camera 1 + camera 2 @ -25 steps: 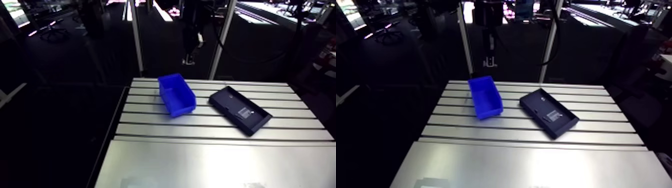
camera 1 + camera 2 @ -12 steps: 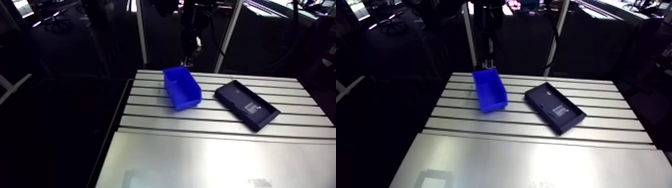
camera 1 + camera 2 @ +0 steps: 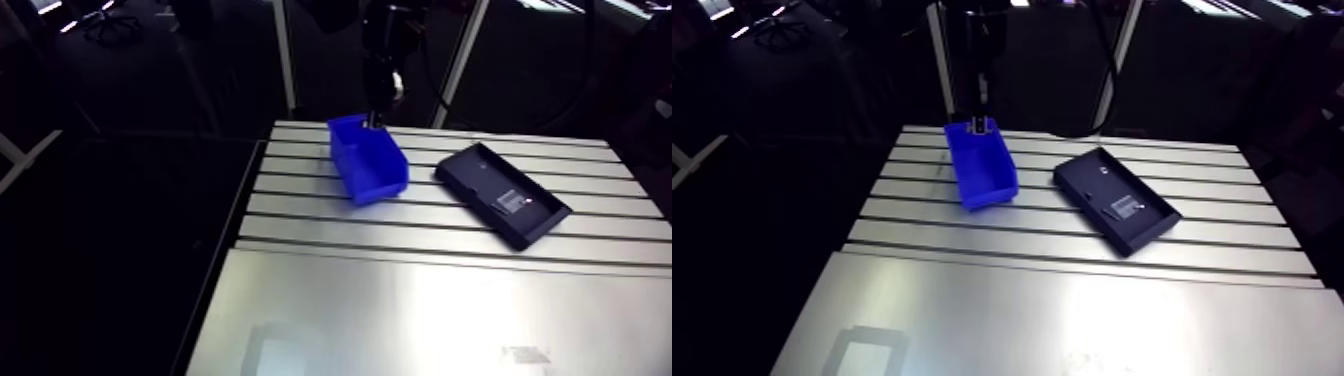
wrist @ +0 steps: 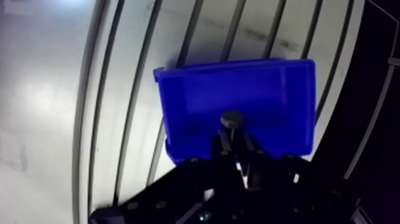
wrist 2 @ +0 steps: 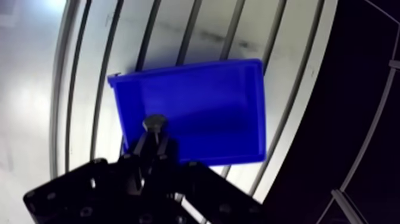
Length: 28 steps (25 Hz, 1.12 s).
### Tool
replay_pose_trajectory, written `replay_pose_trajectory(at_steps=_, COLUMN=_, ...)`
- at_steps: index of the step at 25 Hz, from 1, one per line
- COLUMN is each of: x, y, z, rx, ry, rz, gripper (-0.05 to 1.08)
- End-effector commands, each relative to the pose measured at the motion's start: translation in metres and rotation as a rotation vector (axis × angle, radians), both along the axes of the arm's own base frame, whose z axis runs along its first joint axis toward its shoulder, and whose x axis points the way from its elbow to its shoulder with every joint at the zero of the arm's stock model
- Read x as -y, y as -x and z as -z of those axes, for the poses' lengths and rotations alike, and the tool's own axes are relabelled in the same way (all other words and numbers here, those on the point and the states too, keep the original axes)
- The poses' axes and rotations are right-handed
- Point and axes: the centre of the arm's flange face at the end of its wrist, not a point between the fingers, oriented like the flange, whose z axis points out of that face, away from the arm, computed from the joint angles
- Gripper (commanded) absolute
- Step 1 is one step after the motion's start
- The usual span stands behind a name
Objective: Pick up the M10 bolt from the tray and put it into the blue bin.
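One slotted aluminium desk (image 3: 420, 300) fills the arm view, its far half grooved and its near half a smooth, shining plate. Two containers sit on the grooved part, well apart from each other. On the right side of the arm view lies a black tray (image 3: 480, 182), long, shallow and set at an angle to the grooves. A small pale patch shows on its floor, but what it is cannot be told. Further left stands the blue bin (image 3: 372, 178), open at the top and also turned slightly against the grooves, with its far end close to the desk's far edge. Over the bin hangs the gripper (image 4: 233, 140), coming down from the arm above. In the wrist view its two dark fingers (image 4: 221, 143) stand narrow, pinched on the shank of the M10 bolt (image 4: 232, 119), whose rounded grey head juts out just past the fingertips. The bolt is clear of the tray and hangs over the bin's open inside, around the middle of the bin's length. How high it sits above the bin's floor cannot be told.
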Motion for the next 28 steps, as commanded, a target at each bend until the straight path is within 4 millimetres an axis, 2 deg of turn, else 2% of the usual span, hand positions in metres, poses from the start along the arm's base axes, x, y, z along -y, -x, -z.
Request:
replay_pose_trajectory(at_steps=1, x=0.004, y=0.003, z=0.026, rx=0.030, ry=-0.003, rz=0.005, gripper=1.08)
replay_pose_trajectory(at_steps=28, x=0.009, y=0.010, z=0.092, rx=0.099, ry=-0.060, rz=0.001, gripper=1.07)
